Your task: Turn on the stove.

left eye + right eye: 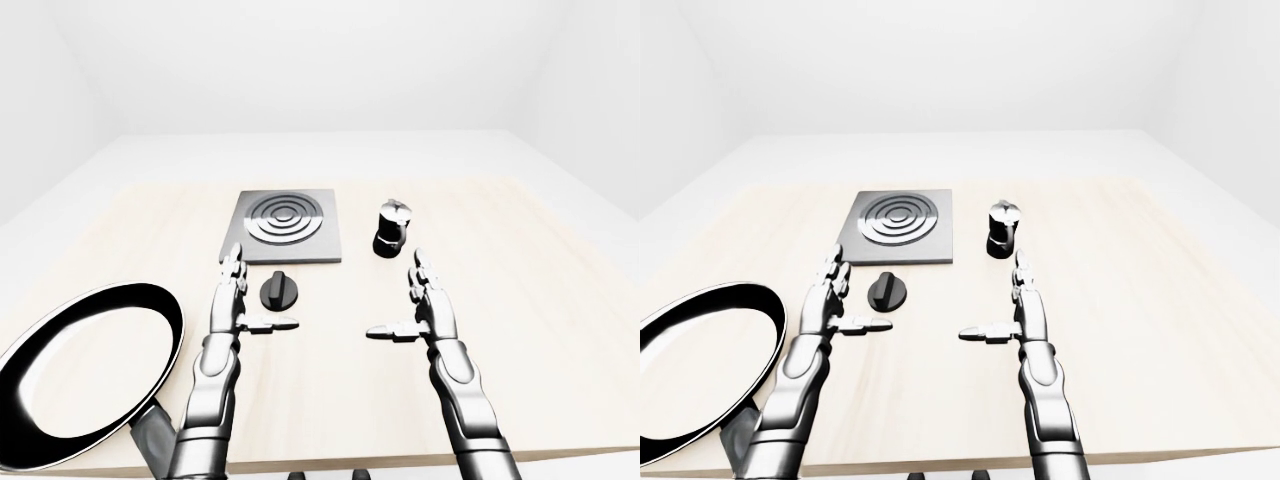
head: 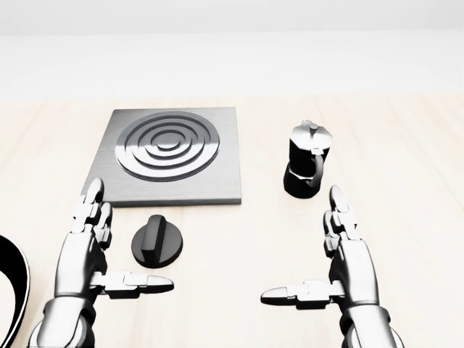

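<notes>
A grey square stove plate point(image 2: 167, 156) with ring burner lies on the wooden table in the upper middle of the head view. Its black round knob point(image 2: 157, 242) sits just below the plate. My left hand point(image 2: 109, 246) is open, fingers up, thumb stretched under the knob, just left of it and not touching. My right hand point(image 2: 326, 254) is open and empty, right of centre, below the moka pot.
A black moka pot point(image 2: 307, 159) stands right of the stove plate. A large black frying pan point(image 1: 85, 375) lies at the lower left, beside my left arm. The table point(image 1: 540, 300) ends near the bottom of the eye views.
</notes>
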{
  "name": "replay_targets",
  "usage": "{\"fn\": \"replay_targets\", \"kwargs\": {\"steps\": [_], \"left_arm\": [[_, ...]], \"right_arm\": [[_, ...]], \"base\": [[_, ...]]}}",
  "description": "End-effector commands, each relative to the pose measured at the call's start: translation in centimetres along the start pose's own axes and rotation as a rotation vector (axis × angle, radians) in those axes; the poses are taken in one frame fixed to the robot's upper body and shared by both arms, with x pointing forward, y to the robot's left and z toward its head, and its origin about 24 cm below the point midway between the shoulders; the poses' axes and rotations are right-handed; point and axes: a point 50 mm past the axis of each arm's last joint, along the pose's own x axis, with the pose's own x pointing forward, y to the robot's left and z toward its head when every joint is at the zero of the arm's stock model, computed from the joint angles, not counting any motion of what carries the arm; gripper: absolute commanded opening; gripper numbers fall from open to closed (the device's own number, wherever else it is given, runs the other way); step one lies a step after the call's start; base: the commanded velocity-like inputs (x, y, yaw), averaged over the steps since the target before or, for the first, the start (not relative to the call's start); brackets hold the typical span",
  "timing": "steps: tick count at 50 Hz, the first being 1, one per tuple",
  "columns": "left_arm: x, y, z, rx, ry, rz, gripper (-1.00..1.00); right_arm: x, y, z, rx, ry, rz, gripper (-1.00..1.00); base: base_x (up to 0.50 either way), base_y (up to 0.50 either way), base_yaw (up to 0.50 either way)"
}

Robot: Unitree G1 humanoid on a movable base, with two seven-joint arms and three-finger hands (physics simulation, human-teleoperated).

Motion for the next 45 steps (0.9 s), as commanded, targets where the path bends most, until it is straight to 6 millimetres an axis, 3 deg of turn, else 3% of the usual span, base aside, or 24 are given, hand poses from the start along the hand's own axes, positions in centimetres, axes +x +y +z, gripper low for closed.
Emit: {"fn": "replay_targets", "kwargs": {"steps": [1,16,45], "left_arm": [[1.4,0.3,-0.9,0.021,0.028,0.004,1.0],[1.6,-0.8,-3.1,0.07,0.133,-0.063,1.0],[1.0,-1.1,-3.3,0.075,0.132,-0.08,1.0]], "right_arm": [[0.0,0.0,-0.1,0.002,0.003,0.002,1.0],[0.1,0.0,-0.2,0.006,0.009,0.003,1.0],[0.2,0.0,-0.3,0.004,0.01,0.005,1.0]], "base": [[0.0,0.0,0.0],[0.0,0.0,0.0],[0.0,0.0,0.0]]}}
